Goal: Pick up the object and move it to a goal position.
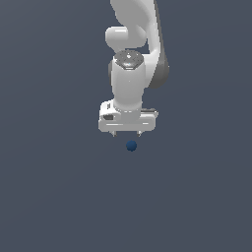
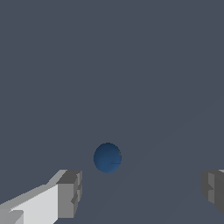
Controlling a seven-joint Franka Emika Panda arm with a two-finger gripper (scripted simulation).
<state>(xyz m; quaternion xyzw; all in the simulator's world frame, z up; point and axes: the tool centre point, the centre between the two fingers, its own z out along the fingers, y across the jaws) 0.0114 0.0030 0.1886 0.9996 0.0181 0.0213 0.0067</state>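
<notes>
**Robot arm poised above a small blue ball**

Exterior view: a white robot arm [image 1: 135, 54] hangs down over a plain dark grey surface [image 1: 49, 197]. Its pincer [image 1: 127, 134] points straight down, two short fingertips just showing under the wide white hand. A tiny dark blue ball [image 1: 131, 145] sits just below the fingertips, slightly toward the exterior view's right of their midpoint. Whether it rests on the surface or floats cannot be told. This lineup needs a sideways shift before a straight drop onto the ball.

Wrist view: the ball [image 2: 107, 157] lies ahead of the camera, between the two grey fingertips [image 2: 70, 193], nearer one than the other and touching neither. The fingers stand wide apart, holding nothing, leaving ample room to close around the ball. No goal marker is visible.
</notes>
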